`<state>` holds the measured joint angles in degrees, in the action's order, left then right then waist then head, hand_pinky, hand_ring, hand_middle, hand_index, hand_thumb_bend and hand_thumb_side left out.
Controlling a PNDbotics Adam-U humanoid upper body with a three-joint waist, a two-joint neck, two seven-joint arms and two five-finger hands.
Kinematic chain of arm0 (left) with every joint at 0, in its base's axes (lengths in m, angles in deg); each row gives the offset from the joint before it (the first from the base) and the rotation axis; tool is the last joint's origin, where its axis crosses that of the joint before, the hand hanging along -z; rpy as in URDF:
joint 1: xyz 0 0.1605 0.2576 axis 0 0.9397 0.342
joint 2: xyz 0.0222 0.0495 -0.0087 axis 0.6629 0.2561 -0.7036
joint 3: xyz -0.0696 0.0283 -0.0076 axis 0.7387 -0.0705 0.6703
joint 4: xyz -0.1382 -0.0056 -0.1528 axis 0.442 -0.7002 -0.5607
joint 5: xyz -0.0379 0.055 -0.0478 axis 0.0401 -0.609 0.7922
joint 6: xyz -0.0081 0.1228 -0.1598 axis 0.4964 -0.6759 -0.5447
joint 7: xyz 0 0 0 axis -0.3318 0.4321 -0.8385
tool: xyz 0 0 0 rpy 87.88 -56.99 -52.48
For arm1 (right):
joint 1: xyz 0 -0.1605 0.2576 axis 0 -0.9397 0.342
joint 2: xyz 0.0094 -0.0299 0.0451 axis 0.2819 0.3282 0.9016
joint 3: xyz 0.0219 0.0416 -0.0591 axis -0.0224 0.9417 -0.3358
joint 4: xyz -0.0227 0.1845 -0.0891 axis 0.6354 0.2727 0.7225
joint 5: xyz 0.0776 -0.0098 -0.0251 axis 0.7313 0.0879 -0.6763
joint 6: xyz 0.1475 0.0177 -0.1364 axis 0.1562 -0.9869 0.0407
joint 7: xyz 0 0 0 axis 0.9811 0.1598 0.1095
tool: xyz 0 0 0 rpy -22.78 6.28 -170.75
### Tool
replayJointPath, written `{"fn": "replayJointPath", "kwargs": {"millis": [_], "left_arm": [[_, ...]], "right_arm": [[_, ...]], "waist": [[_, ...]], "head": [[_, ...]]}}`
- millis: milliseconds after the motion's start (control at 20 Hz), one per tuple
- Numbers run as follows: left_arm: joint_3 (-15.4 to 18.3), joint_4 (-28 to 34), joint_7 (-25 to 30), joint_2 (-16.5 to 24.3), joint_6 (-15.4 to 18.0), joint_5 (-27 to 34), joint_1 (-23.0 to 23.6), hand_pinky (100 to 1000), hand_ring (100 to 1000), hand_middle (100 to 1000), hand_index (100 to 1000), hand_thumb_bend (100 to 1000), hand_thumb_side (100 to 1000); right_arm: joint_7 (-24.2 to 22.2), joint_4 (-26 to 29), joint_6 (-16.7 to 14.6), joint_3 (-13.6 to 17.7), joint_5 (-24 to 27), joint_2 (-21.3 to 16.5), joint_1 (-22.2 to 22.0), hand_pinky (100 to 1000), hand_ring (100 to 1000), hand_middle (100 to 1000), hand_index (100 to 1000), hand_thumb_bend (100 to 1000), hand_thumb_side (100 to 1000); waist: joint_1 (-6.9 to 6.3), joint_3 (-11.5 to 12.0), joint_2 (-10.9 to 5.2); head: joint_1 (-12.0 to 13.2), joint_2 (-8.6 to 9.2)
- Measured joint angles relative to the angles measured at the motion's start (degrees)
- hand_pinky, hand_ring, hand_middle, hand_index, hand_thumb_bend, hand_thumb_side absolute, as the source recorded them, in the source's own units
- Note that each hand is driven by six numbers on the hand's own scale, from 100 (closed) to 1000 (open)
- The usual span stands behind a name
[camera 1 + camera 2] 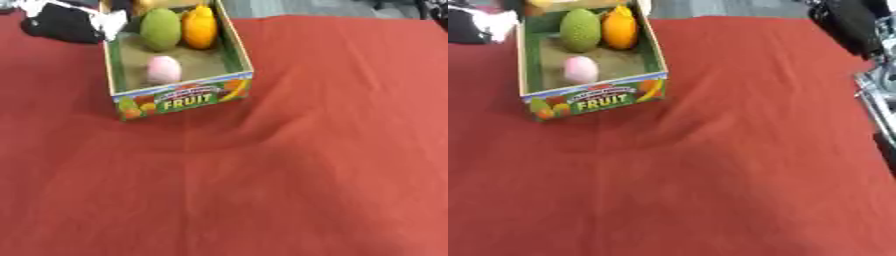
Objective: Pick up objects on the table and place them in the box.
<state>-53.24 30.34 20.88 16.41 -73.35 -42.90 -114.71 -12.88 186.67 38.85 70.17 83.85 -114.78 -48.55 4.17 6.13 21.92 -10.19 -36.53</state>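
The box (179, 97) sits at about eleven o'clock on the red cloth (289, 165), its printed front panel reading "FRUIT" amid painted fruit pictures. Its inner walls are green and its floor a dull tan. Inside, a pink rounded object (164, 69) lies nearest the front wall, toward six o'clock of the box floor. Behind it, toward twelve o'clock, a green oval fruit (161, 28) stands beside an orange-yellow fruit (200, 27); the two appear to touch. A further yellowish shape shows at the far end, cut off by the top edge and too blurred to name.

Just beside the box at nine o'clock is a black and white form (66, 21), partly cropped by the top edge; whether it is a robot hand cannot be told, so the fingers' state is unknown. What is likely the right hand shows at the right edge of the right eye view.
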Motion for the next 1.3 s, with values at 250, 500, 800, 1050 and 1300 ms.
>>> {"fn": "replayJointPath", "kwargs": {"millis": [250,500,800,1050,1300], "left_arm": [[-0.1,-6.6,-2.2,-2.1,4.9,-2.3,-0.3,794,772,729,830,142,489],[-0.5,-10.0,-1.5,-2.5,8.4,-7.6,-0.3,924,933,896,997,473,639],[-0.3,-10.7,-0.7,-2.4,8.9,-13.4,0.6,937,943,895,995,515,750],[1.7,-4.1,-4.9,-0.8,4.8,-9.3,2.8,873,855,804,878,151,759],[7.2,14.2,-14.9,4.8,-3.2,6.5,8.1,826,801,753,834,100,699]], "right_arm": [[-0.4,0.0,0.0,-0.1,0.3,0.4,0.2,874,780,640,833,100,597],[-0.5,0.0,0.0,-0.2,0.5,0.4,0.2,875,780,639,833,100,598],[-0.5,0.0,0.1,-0.1,0.7,0.4,0.1,875,780,640,833,100,598],[-0.4,0.0,0.0,-0.1,0.7,0.4,-0.5,875,780,640,832,100,595],[0.2,0.0,-0.5,0.4,0.7,0.4,-1.0,873,780,640,832,100,589]], "waist": [[0.21,-0.2,0.05],[0.21,-0.3,0.06],[0.21,-0.2,0.06],[0.21,0.3,0.05],[0.21,1.4,0.0]], "head": [[0.1,0.32],[-0.2,0.32],[-0.5,0.08],[-0.9,-0.24],[-1.7,-0.67]]}}
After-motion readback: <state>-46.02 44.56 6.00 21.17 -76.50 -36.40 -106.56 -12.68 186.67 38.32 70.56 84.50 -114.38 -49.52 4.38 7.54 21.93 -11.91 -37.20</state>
